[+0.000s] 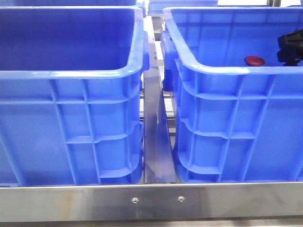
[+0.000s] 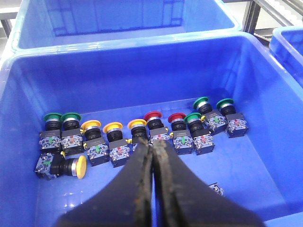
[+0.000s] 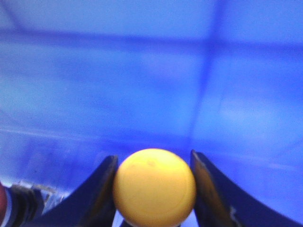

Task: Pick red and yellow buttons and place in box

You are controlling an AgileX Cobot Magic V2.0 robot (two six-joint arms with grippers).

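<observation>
The right gripper (image 3: 154,189) is clamping a glossy yellow dome-capped push button (image 3: 154,187) inside the right bright-blue ribbed plastic crate (image 1: 222,71); the front view is showing only a dark-red button cap (image 1: 254,60) there. The left gripper (image 2: 152,163), fingers pressed together empty, is hovering over rowed green, yellow and red buttons (image 2: 154,124).

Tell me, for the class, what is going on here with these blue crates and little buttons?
A two-armed robot is sorting push buttons. The right gripper is closed on a yellow button inside a blue crate, where a red button already lies. The left gripper is shut and empty, above another crate holding rows of green, yellow and red buttons.
</observation>
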